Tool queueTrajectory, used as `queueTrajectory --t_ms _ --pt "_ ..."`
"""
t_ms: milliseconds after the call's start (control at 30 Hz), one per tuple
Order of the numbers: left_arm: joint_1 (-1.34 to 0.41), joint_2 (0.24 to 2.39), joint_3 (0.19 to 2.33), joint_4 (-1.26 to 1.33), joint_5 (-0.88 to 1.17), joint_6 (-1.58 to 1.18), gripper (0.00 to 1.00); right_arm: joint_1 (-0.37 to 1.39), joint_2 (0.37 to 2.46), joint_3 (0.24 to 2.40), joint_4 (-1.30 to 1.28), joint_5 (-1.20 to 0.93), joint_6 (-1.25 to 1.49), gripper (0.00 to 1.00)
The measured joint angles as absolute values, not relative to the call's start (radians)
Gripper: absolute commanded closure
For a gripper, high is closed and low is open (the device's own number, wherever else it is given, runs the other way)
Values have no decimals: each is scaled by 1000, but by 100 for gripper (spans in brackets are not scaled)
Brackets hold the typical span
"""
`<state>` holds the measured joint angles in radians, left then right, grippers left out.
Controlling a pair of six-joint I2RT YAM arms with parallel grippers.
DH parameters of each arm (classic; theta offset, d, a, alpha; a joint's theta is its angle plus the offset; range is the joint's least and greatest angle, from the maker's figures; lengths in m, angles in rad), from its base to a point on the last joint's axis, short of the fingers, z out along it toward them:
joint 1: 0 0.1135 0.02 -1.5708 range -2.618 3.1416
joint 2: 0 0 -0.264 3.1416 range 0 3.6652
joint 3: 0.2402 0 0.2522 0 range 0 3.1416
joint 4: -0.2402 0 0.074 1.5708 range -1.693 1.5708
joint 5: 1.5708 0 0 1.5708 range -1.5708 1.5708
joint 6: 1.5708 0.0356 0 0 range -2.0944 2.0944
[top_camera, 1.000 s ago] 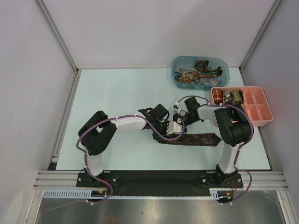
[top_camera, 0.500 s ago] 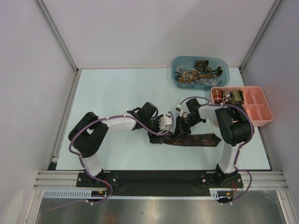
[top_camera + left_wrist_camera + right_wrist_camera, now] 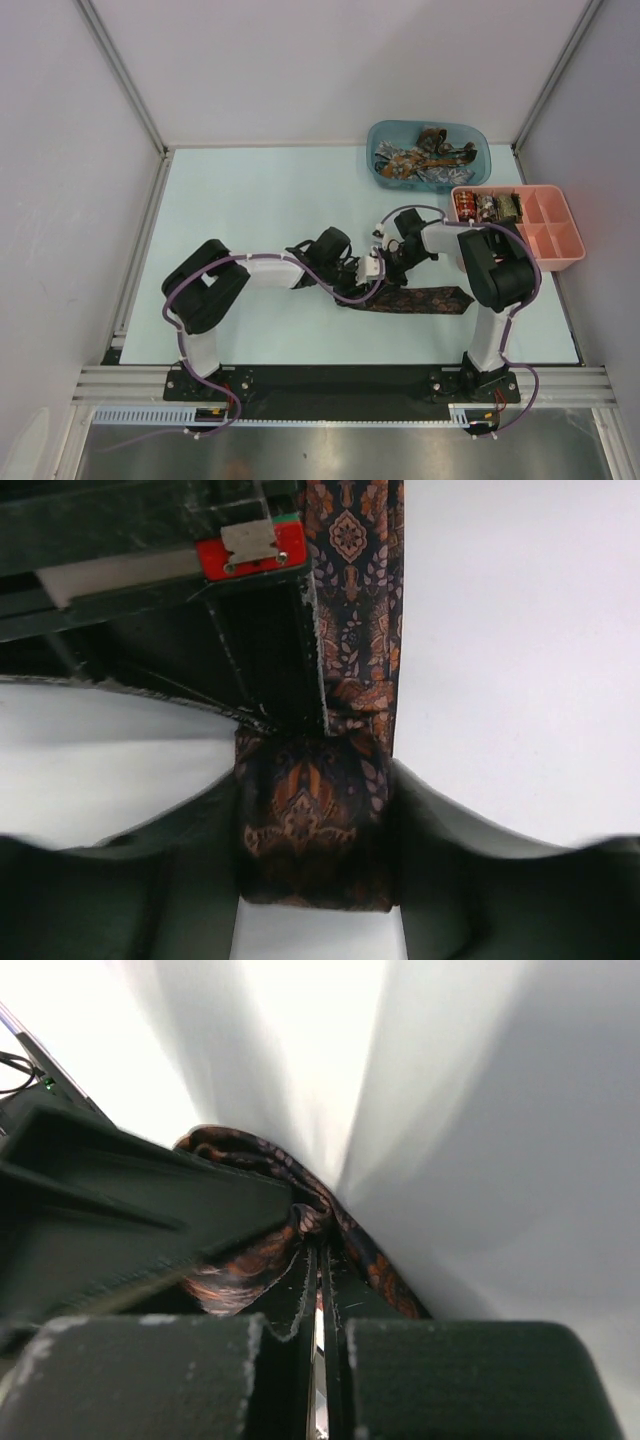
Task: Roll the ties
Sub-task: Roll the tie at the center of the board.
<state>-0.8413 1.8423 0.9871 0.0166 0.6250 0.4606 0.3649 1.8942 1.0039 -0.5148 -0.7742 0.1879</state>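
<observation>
Top view, tie: a dark patterned tie (image 3: 425, 299) lies flat near the front of the counter (image 3: 250, 200), its left end under both pincers.
Top view, arms: the left pincer (image 3: 366, 272) and right pincer (image 3: 386, 272) meet just beside each other (too crowded here to read the jaws).
Top view, back right: a blue tub (image 3: 440, 186) holds loose ties (image 3: 420, 158); beside it, a pink tray (image 3: 560, 240) has rolls (image 3: 486, 207) in its back row.
Left wrist view, left pincer: grasping the rolled end (image 3: 312, 830), a finger (image 3: 170, 850) touching each side; the unrolled strip runs away flat.
Right wrist view, right pincer: clenched to a thin slit, tips against folded fabric; whether they pinch it, I cannot tell.
</observation>
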Motion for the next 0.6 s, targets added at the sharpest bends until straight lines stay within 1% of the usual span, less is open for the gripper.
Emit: queueTrajectory --t_ms 33,67,100,133,167,233,267,333,367,500,567,600 --pt "-846 1847 987 17 615 465 63 368 1900 1012 -521 -774 187 100" --pt "-850 1848 987 14 603 472 70 371 1905 1020 -527 -775 187 100" --pt "-854 1848 989 8 595 481 73 374 1908 1026 -533 -774 187 98" --pt "-858 1848 993 -2 586 490 75 376 1909 1031 -539 -770 186 94" --pt "-862 1848 999 -14 577 498 78 378 1909 1036 -547 -767 183 86" --pt "-868 1848 1012 -43 559 513 79 376 1908 1044 -559 -759 178 78" --pt "-871 1848 1021 -60 549 522 79 371 1906 1046 -563 -759 175 70" --pt "-875 1848 1037 -92 524 536 79 353 1891 1046 -574 -760 165 63" --pt "-875 1848 1044 -109 510 544 78 333 1871 1046 -583 -760 159 57" --pt "-883 1848 1066 -158 477 566 74 270 1783 1038 -596 -789 155 50" --pt "-887 1855 1081 -179 467 570 69 255 1739 1025 -595 -811 159 50" --pt "-888 1858 1087 -187 464 570 69 255 1721 1015 -589 -830 166 50"
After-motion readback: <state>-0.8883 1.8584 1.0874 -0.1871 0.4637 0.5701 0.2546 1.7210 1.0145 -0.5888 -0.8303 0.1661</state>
